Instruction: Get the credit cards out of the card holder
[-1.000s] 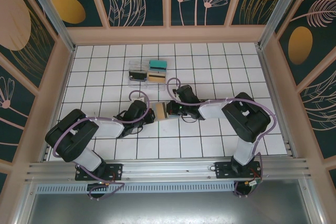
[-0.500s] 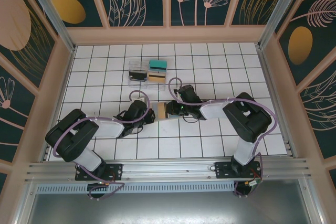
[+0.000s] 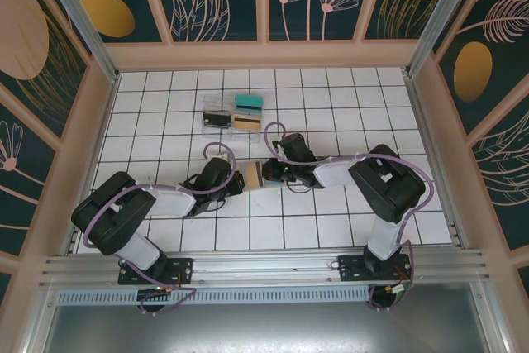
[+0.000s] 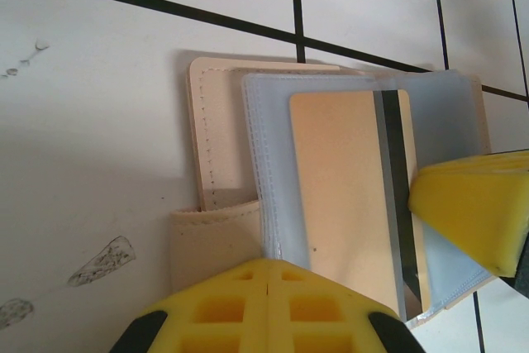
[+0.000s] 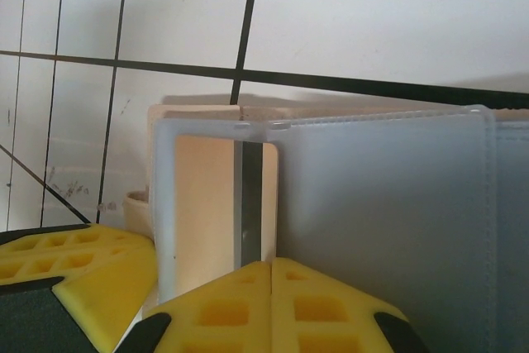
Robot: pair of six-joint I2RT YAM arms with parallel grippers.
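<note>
Low over the bench [image 3: 157,113], the left arm [image 3: 157,202] and right arm [image 3: 355,173] are reaching inward, elbows bent, meeting at the card holder [image 3: 253,175] lying open mid-bench. The left pincer [image 4: 269,266] is squeezing together on its tan edge. The right pincer [image 5: 271,266] is clamping its grey-blue pocket [image 5: 380,204], which is holding a tan-gold credit card [image 4: 347,196].
</note>
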